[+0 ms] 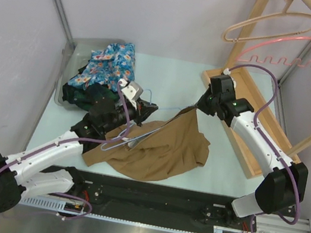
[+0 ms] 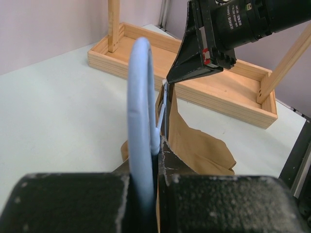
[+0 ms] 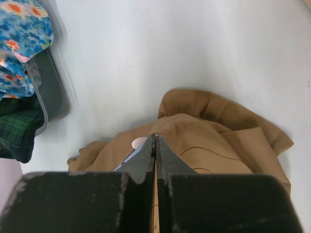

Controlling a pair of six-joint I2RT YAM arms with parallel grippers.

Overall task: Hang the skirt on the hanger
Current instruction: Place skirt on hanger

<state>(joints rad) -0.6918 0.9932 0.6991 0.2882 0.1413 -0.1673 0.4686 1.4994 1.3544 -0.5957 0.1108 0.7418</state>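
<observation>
**Both tools clamped: hanger L, skirt R**

L tool (image 2: 156, 154): clenched on the hook of a light-blue hanger (image 2: 141, 107), hook standing upright betw. the fingers. R tool (image 3: 155, 144): pinched tight on a lifted fold of the brown skirt (image 3: 218, 141). Rest of skirt lies crumpled on the worktop (image 1: 174, 77), centre-front, just beside L tool.

White print on R tool's housing is too small to read.

Bare worktop shows behind the skirt. Clear bin (image 1: 65, 76) w/ floral and plaid cloth sits back left. Wooden rack base (image 2: 233, 109) runs along the R edge, w/ a pink hanger (image 1: 292, 59) up on the rack.

Blue hanger's bar is mostly in view, lying across the skirt.
</observation>
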